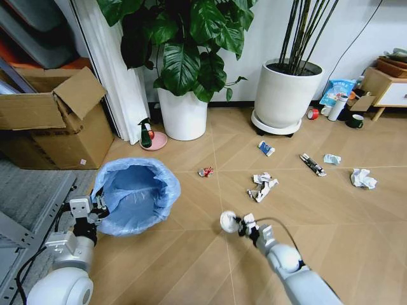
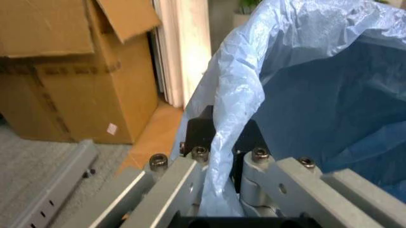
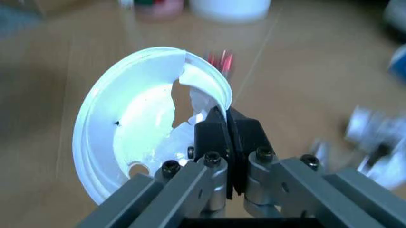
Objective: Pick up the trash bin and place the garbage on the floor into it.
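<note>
Right wrist view reveals the right end effector (image 3: 219,130) pinching a cracked white disc (image 3: 136,142); left end effector (image 2: 219,142) clamps the trash bin (image 1: 137,194) rim at lower left.

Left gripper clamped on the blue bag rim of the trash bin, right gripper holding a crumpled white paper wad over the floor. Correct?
One thing is off. The right gripper holds a torn white round plastic disc, not a paper wad; the right wrist view shows it pinched at the edge. The rest stands: the left gripper is clamped on the light-blue bag rim of the small round trash bin, above the herringbone wooden floor.
</note>
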Robot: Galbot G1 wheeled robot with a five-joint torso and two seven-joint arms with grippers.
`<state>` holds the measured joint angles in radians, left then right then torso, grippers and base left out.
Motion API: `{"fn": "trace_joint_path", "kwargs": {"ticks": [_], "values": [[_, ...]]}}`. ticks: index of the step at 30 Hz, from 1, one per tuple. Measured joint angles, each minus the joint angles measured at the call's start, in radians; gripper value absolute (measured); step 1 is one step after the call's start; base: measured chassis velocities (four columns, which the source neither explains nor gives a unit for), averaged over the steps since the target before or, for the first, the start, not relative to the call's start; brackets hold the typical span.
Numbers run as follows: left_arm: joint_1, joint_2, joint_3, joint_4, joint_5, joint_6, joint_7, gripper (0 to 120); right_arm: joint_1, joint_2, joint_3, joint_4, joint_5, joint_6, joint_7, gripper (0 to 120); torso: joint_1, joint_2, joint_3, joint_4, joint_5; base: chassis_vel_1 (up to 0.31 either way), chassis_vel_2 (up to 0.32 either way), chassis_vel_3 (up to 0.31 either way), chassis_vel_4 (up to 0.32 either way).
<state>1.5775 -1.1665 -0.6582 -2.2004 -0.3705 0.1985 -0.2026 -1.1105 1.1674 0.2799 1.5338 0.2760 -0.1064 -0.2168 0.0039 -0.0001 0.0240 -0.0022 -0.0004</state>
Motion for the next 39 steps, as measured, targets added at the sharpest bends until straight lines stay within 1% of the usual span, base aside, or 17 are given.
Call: {"fn": "trace_joint_path", "kwargs": {"ticks": [2,5,8,11,12,14,16,17,19,20,21,24,25,29,34,36,39], "values": [[-0.008,0.023,0.015,0.016,-0.023,0.011,-0.002,0,0.009,-0.05,0.012,0.087,0.057,-0.02,0.01,0,0.0,0.0,0.0,-0.0001,-0.0007,0.0,0.0,0.0,0.0],[-0.03,0.067,0.044,0.042,-0.086,0.043,-0.014,0,0.034,-0.133,0.011,0.231,0.155,-0.052,0.026,0,0.0,0.0,0.0,-0.0003,-0.0003,0.0,0.0,0.0,0.0],[-0.045,0.09,0.058,0.057,-0.12,0.063,-0.018,0,0.059,-0.167,0.002,0.295,0.201,-0.073,0.03,0,0.0,0.0,0.0,-0.0002,-0.0006,0.0,0.0,0.0,0.0],[-0.08,0.138,0.098,0.083,-0.187,0.101,-0.037,0,0.128,-0.206,-0.048,0.381,0.286,-0.115,0.054,0,0.0,0.0,0.0,-0.0002,-0.0003,0.0,0.0,0.0,0.0],[-0.08,0.138,0.098,0.083,-0.187,0.101,-0.037,0,0.128,-0.206,-0.048,0.381,0.286,-0.115,0.054,0,0.0,0.0,0.0,-0.0002,-0.0003,0.0,0.0,0.0,0.0],[-0.102,0.171,0.133,0.088,-0.254,0.138,-0.057,0,0.191,-0.217,-0.11,0.424,0.336,-0.144,0.073,0,0.0,0.0,0.0,-0.0001,-0.0005,0.0,0.0,0.0,0.0],[-0.121,0.199,0.167,0.093,-0.314,0.169,-0.085,0,0.255,-0.22,-0.183,0.451,0.378,-0.167,0.094,0,0.0,0.0,0.0,-0.0002,-0.0004,0.0,0.0,0.0,0.0],[-0.121,0.199,0.167,0.093,-0.314,0.169,-0.085,0,0.255,-0.22,-0.183,0.451,0.378,-0.167,0.094,0,0.0,0.0,0.0,-0.0002,-0.0004,0.0,0.0,0.0,0.0],[-0.143,0.229,0.2,0.096,-0.368,0.197,-0.113,0,0.319,-0.215,-0.281,0.463,0.418,-0.185,0.123,0,0.0,0.0,0.0,0.0,-0.0007,0.0,0.0,0.0,0.0],[-0.153,0.24,0.214,0.096,-0.392,0.209,-0.126,0,0.344,-0.21,-0.324,0.46,0.423,-0.188,0.13,0,0.0,0.0,0.0,0.0,-0.0003,0.0,0.0,0.0,0.0],[-0.153,0.24,0.214,0.096,-0.392,0.209,-0.126,0,0.344,-0.21,-0.324,0.46,0.423,-0.188,0.13,0,0.0,0.0,0.0,0.0,-0.0003,0.0,0.0,0.0,0.0],[-0.178,0.261,0.24,0.093,-0.438,0.23,-0.152,0,0.403,-0.183,-0.45,0.422,0.417,-0.191,0.14,0,0.0,0.0,0.0,0.0,-0.0005,0.0,0.0,0.0,0.0],[-0.178,0.261,0.24,0.093,-0.438,0.23,-0.152,0,0.403,-0.183,-0.45,0.422,0.417,-0.191,0.14,0,0.0,0.0,0.0,0.0,-0.0005,0.0,0.0,0.0,0.0],[-0.186,0.278,0.24,0.088,-0.462,0.238,-0.159,0,0.438,-0.156,-0.549,0.38,0.404,-0.191,0.153,0,0.0,0.0,0.0,0.0,-0.0004,0.0,0.0,0.0,0.0],[-0.188,0.285,0.228,0.087,-0.475,0.24,-0.16,0,0.452,-0.145,-0.624,0.366,0.386,-0.205,0.163,0,0.0,0.0,0.0,0.0,-0.0005,0.0,0.0,0.0,0.0],[-0.189,0.284,0.227,0.087,-0.476,0.24,-0.16,0,0.457,-0.139,-0.645,0.359,0.379,-0.207,0.171,3,0.0,0.0,0.0,-0.0002,-0.0004,0.0,0.0,0.0,0.0],[-0.192,0.277,0.225,0.088,-0.479,0.24,-0.16,0,0.471,-0.106,-0.698,0.325,0.341,-0.206,0.191,17,0.0,0.0,0.0,0.0,-0.0005,0.0,0.0,0.0,0.0]]}}
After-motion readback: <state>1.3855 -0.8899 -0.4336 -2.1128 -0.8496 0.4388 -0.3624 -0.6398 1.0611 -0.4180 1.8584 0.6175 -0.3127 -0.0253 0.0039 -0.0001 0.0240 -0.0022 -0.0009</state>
